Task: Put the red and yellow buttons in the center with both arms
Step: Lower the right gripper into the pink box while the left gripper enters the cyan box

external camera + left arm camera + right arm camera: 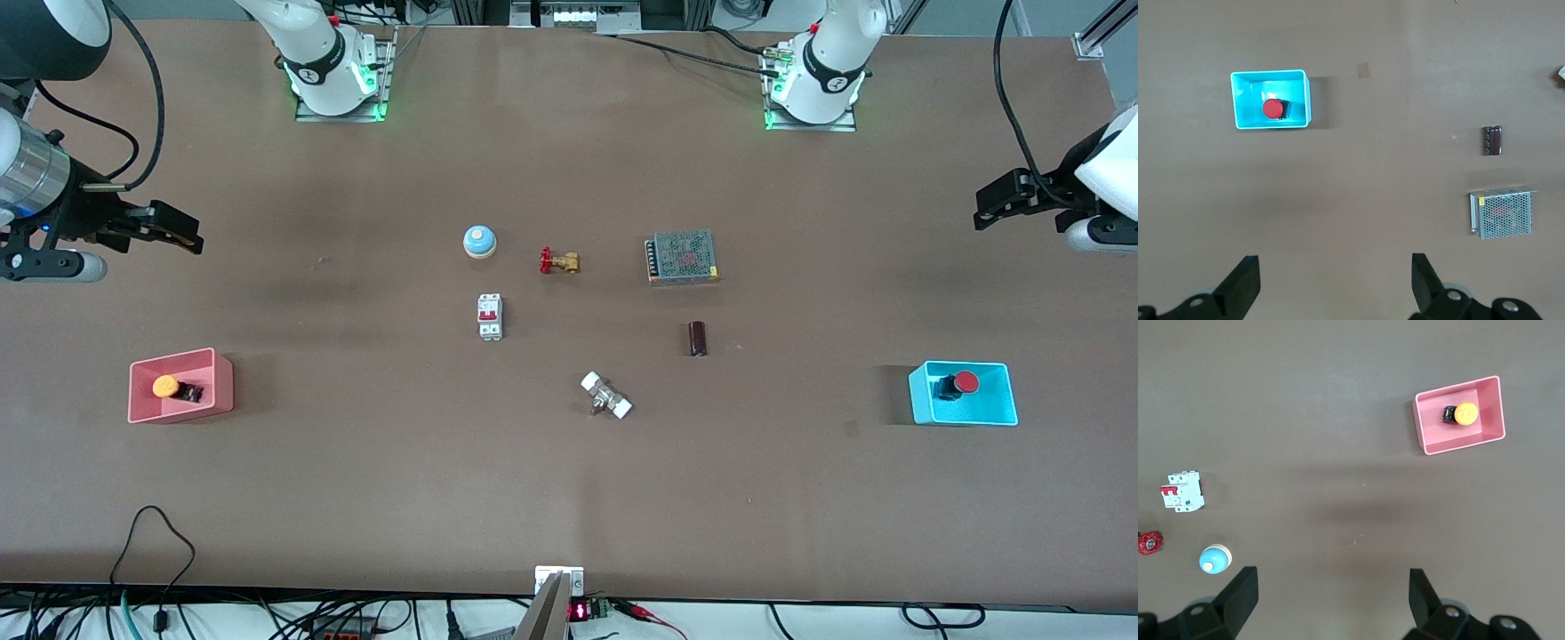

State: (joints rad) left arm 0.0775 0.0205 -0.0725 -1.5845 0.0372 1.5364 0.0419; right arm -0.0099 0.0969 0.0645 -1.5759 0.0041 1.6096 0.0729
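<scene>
Buttons waiting in their bins, both arms raised at the table ends

Red button point(966, 382) is lying on its side in the cyan bin point(1001, 411) toward the left arm's end of the table, and the yellow button point(165, 386) is lying likewise in the pink bin point(145, 411) toward the right arm's end. In the front view the centre of the table point(569, 498) is carrying only clutter: a blue bell point(479, 241), a brass valve point(559, 261), a white breaker point(490, 316), a meshed power supply point(682, 257), a dark cylinder point(698, 338) and a white-ended fitting point(606, 395). The left gripper point(987, 212) is hanging over bare table at its own end, the right gripper point(188, 236) is doing the same at the other — each seemingly parked above its own bin's side so that one arm can serve each button.

Left wrist view: the left gripper point(1335, 280) is showing its fingers point(1245, 280) spread wide and gripping nothing, looking down on the cyan bin point(1240, 100) with the red button point(1272, 109) inside.

Right wrist view: the right gripper point(1331, 593) is likewise holding its fingers point(1241, 593) wide apart and empty, with the pink bin point(1431, 443) and yellow button point(1465, 413) in sight — neither pick appears to be begun yet
</scene>
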